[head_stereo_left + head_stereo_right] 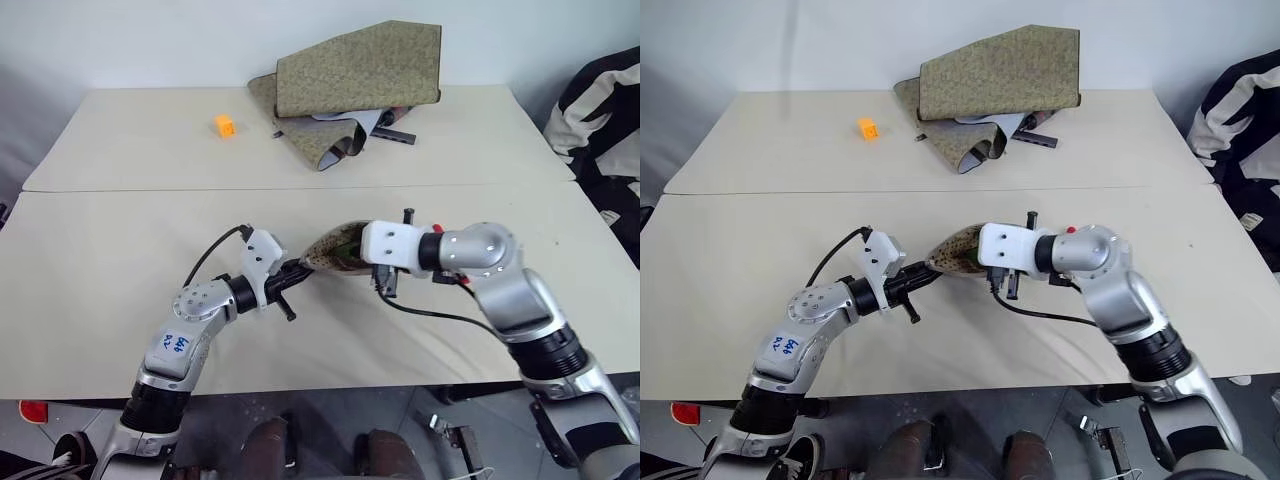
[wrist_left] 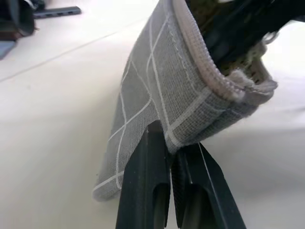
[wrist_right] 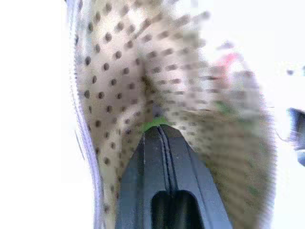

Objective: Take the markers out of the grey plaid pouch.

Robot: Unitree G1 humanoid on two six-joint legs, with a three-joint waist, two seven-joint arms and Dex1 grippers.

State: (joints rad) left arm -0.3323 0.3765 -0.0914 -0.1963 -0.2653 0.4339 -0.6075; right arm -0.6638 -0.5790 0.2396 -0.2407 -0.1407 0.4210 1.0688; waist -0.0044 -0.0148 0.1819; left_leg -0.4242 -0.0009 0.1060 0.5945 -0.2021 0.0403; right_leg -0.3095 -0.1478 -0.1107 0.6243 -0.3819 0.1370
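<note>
There is one grey plaid pouch (image 2: 157, 95), its brown-dotted lining showing at the open mouth. Of the markers, one can be counted: a sliver of bright green marker (image 3: 153, 123) inside the pouch; a blurred red smudge beside it is too unclear to count as a second. There is one small orange cube (image 1: 225, 125) and one olive-green folded fabric case (image 1: 355, 85), with one dark flat item (image 1: 395, 137) partly under its edge. Two robot grippers are present: one left gripper (image 2: 171, 148) and one right gripper (image 3: 162, 131). There are two pale surface panels (image 1: 120, 150), joined along one seam.
</note>
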